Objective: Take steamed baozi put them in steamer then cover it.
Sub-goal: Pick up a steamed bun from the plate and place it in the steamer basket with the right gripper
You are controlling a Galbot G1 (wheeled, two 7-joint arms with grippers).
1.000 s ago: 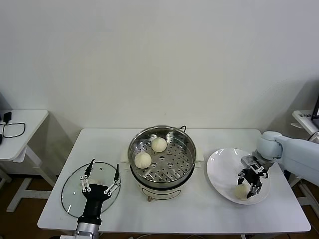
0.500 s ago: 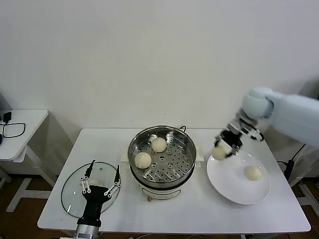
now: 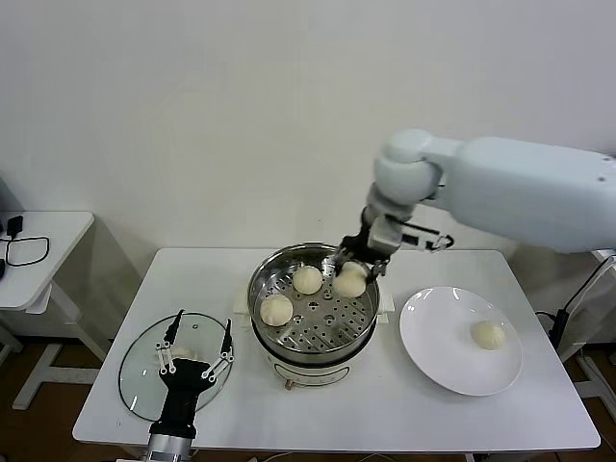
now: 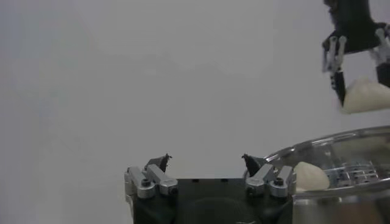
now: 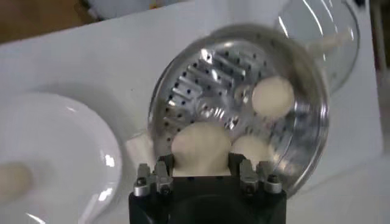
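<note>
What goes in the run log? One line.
right gripper: bun held over steamer | inside: two | plate: one | lid: off | left gripper: open

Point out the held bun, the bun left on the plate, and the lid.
Held bun [image 3: 350, 281], head view: its lower front, below the right gripper.
Plate bun [image 3: 488, 334], head view: centre of its top.
Lid [image 3: 137, 365], head view: bare glass beside the left gripper.

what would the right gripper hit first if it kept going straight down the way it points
Probably the steamer's perforated tray: the right gripper, shut on a baozi, points down into the steamer. The height above it is unclear.
</note>
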